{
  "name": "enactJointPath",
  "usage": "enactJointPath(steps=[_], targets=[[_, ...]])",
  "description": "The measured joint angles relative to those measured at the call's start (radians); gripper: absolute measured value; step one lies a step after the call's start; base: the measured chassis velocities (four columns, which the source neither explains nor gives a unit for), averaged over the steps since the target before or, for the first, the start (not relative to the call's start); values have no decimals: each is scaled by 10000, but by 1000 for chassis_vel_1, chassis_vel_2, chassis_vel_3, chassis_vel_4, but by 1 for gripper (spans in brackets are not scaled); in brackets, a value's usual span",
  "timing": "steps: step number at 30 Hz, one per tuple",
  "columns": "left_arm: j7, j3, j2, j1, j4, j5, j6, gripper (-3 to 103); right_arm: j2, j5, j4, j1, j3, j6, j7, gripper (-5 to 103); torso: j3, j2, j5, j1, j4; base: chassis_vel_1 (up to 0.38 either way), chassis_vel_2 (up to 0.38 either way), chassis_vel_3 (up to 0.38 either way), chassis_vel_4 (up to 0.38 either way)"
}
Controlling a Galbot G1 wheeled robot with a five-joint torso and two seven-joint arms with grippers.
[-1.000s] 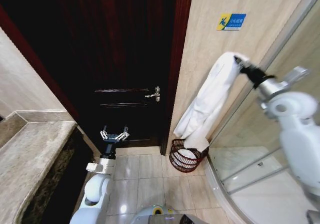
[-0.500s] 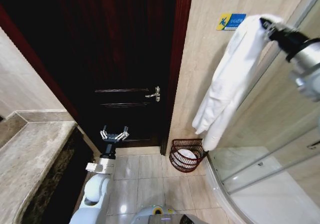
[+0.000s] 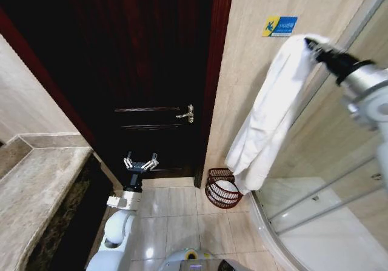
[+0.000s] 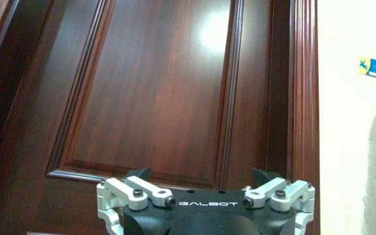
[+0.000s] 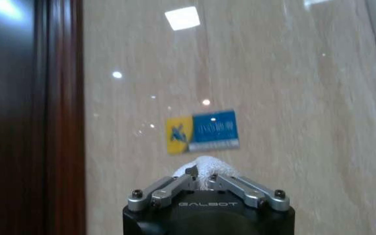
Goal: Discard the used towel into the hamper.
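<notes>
The towel (image 3: 267,113) hangs from my right gripper (image 3: 315,45), pinched by one top corner, high against the beige wall and above the floor tiles. In my right wrist view a white tuft of towel (image 5: 204,166) bulges out between my closed fingers (image 5: 175,188), so I judge the hold to be on a small bunch of cloth, not a deep fold.

I judge it soft, limp and light: it drapes in loose folds with no stiffness of its own, so it will swing and trail behind any move I make, and a small pinch could slip if I jerk it. A gathered corner looks like the right place to hold, since the rest then falls below in one column.

Its long axis runs steeply downward, slanting from my fingers toward the left, with the free lower end pointing at the floor. That end hangs just above the hamper (image 3: 220,187), which stands on the tiles between the dark door (image 3: 145,71) and the glass shower screen (image 3: 327,162).

My left gripper (image 3: 139,163) waits low by the door, fingers spread and empty.
</notes>
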Motion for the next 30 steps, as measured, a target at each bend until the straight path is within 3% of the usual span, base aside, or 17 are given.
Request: enactJointPath(steps=[8, 30], targets=[[-15, -41, 27, 4, 142, -46, -130, 100, 605, -996, -441, -661, -12, 121, -450, 2, 0, -1, 3, 1, -1, 0, 0, 0, 0], [-23, -29, 39, -33, 397, -44, -275, 100, 1612, -2404, -627, -2357, 432, 540, -947, 2, 0, 0, 4, 1, -2, 0, 0, 0, 0]])
